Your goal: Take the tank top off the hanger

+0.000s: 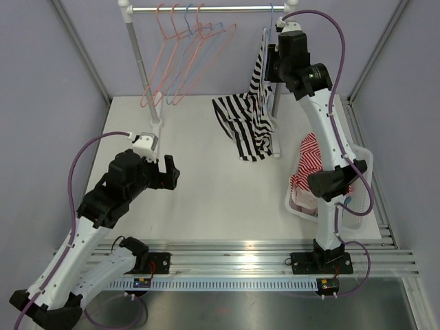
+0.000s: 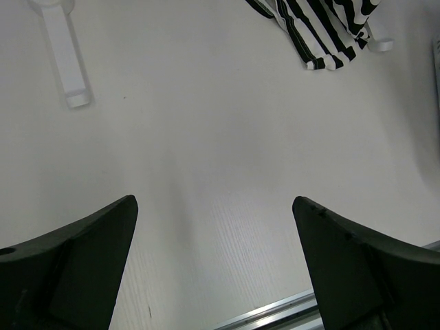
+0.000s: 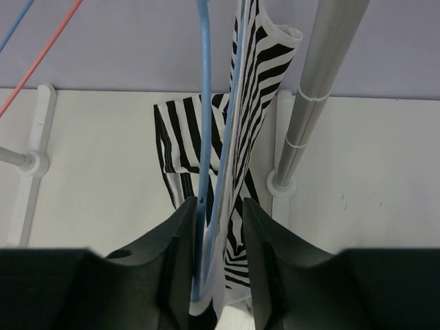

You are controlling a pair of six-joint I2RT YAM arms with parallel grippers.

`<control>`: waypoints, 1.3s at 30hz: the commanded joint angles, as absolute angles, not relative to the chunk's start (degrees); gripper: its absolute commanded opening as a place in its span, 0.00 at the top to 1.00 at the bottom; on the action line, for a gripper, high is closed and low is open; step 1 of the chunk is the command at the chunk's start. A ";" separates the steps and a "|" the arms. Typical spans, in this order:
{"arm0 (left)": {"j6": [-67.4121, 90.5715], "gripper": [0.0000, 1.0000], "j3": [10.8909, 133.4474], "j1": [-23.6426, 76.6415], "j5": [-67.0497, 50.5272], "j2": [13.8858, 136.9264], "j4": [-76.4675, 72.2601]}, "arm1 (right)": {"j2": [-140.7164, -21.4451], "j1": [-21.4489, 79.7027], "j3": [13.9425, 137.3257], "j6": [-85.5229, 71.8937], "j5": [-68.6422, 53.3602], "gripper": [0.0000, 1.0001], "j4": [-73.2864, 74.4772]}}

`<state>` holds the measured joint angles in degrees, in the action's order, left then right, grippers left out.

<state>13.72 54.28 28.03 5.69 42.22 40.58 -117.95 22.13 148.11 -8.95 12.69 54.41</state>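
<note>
The right fingers reach up to the clothes rail and sit astride the blue hanger, on which the black-and-white striped tank top hangs. Its lower part spills onto the table. The fingers stand partly apart, with the hanger's wire and a fold of fabric between them. Whether they already pinch either cannot be told. The high grip point seems chosen to steady the hanger so the straps can be worked off it.

The left fingers are spread wide and hold nothing, hovering high over the bare table, well apart from the garment. From there they look free to catch the hem.

The rack's grey post stands just beside the hanger on its right and could crowd the right arm's movement. A bunch of empty pink and blue hangers dangles further left on the rail. A white basket holding a red-striped garment sits at the table's right edge.
</note>
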 commanded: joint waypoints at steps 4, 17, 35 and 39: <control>12.74 0.01 53.79 28.04 4.66 41.92 37.53 | -120.58 22.24 153.63 -5.36 14.68 0.70 52.21; 12.74 0.01 53.35 28.12 2.64 42.63 37.18 | -118.48 22.32 154.34 -5.62 13.98 1.00 50.01; 17.05 0.01 57.21 28.04 2.90 40.35 36.91 | -107.32 22.24 149.86 -11.16 2.91 1.00 51.76; 19.41 0.01 62.74 28.12 4.30 41.04 36.57 | -98.74 23.02 136.90 -13.00 0.27 1.00 55.02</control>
